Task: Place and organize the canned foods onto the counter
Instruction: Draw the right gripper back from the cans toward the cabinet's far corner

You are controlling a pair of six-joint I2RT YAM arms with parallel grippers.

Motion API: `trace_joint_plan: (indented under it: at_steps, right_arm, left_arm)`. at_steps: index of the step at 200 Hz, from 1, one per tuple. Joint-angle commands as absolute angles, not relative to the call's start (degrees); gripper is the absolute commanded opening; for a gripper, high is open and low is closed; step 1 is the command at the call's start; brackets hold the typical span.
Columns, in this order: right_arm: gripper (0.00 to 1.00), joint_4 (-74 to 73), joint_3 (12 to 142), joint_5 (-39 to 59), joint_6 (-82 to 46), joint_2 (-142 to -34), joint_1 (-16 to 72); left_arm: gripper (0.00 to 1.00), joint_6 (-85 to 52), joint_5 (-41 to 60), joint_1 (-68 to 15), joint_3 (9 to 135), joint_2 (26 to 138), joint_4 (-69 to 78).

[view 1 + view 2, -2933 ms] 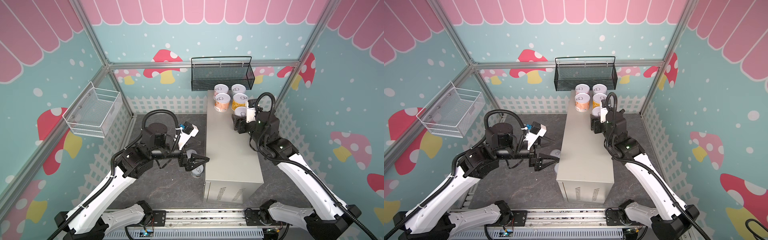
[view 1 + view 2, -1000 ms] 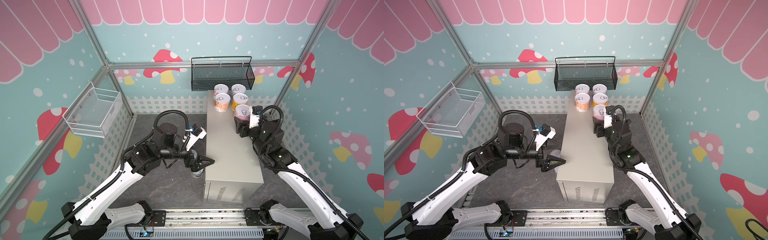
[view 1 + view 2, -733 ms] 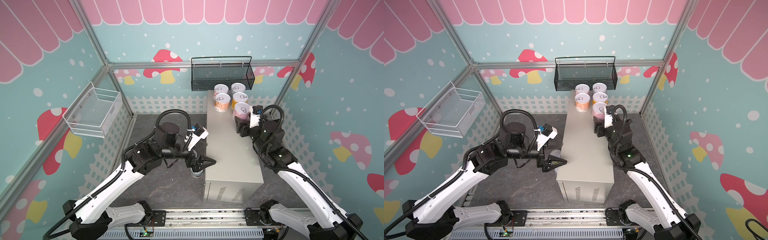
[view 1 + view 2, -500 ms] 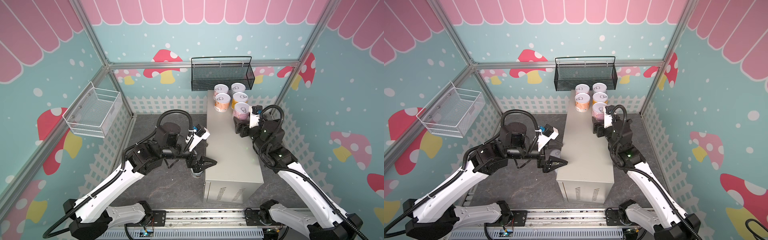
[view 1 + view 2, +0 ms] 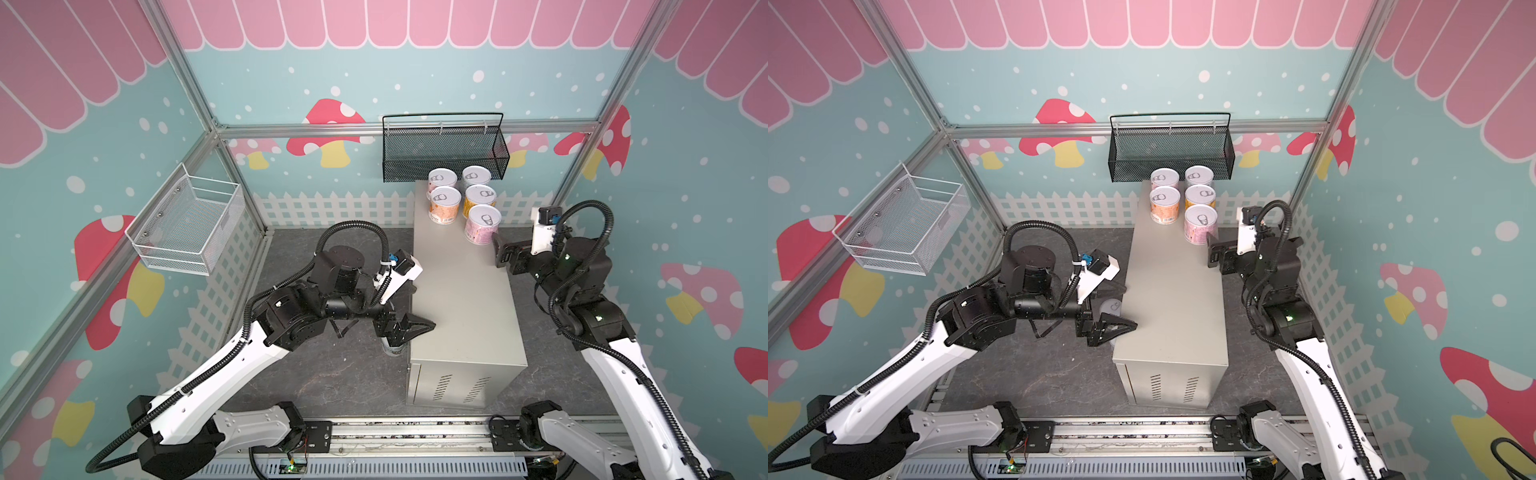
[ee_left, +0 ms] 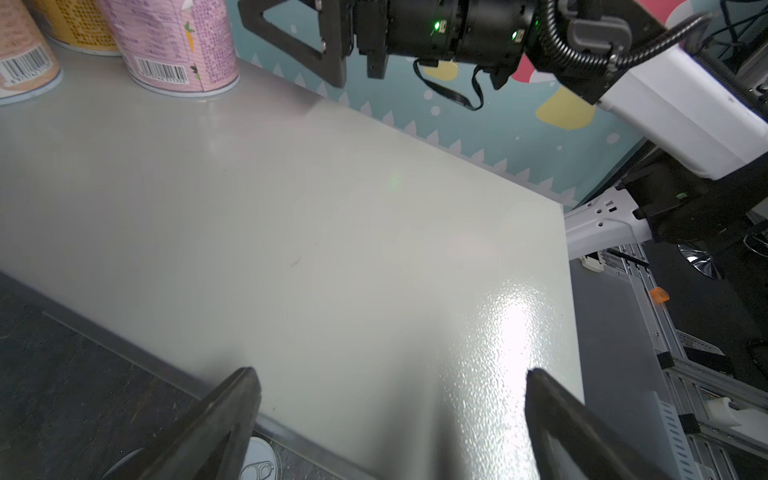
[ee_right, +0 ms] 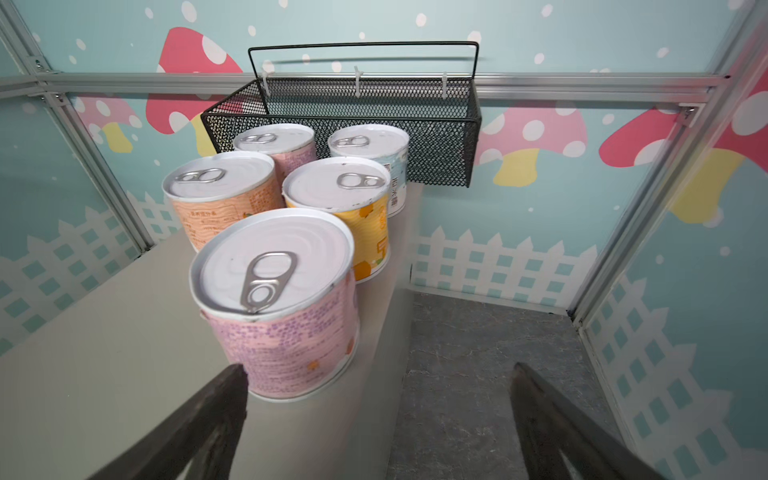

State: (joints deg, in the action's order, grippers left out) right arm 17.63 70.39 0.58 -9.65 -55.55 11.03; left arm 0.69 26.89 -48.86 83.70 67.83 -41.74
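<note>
The right gripper (image 7: 378,374) holds nothing and its jaws are spread wide, at the right edge of the counter (image 5: 457,299) toward its far end. One finger (image 7: 208,424) lies over the counter top, just beside the foot of a pink can (image 7: 278,303); whether the two touch I cannot tell. The other finger (image 7: 552,415) hangs out past the counter's right edge, above the dark floor (image 7: 478,353). The pink can stands upright on the counter and is the nearest of five cans grouped at the far end. Right behind it is a yellow can (image 7: 336,208), with a peach-orange can (image 7: 220,195) next to that on the left. A second pink can (image 7: 274,145) and a white-blue can (image 7: 370,149) make the back row. All five have their lids up and stand close together. The left gripper (image 6: 390,374) is also wide open and empty, with its fingertips reaching in over the counter's left edge along the near half. Below it, a sixth can (image 6: 257,459) stands on the floor beside the counter's left side, with little more than its lid showing. A black mesh basket (image 5: 444,153) hangs on the wall just above the counter's far end. A white wire basket (image 5: 187,224) hangs on the side wall, well apart from the counter on its left.
</note>
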Motion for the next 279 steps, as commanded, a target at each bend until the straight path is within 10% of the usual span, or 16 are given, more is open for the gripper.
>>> trace_joint_plan:
  at_steps: [1, 57, 279]
  right_arm:
    - [0.99, 22.7, 75.1, 8.2, -9.1, -56.3, 4.8]
    - [0.99, 17.7, 77.5, 27.4, -11.3, -62.1, -12.4]
    - [1.00, 0.6, 77.3, 40.7, -13.5, -81.7, -11.7]
  left_arm:
    - [0.99, 2.3, 25.1, -49.3, 85.5, 68.1, -43.1]
    - [0.99, 0.9, 23.8, -49.4, 85.8, 68.4, -43.5]
    - [0.99, -8.1, 9.9, -51.0, 82.7, 65.8, -41.8]
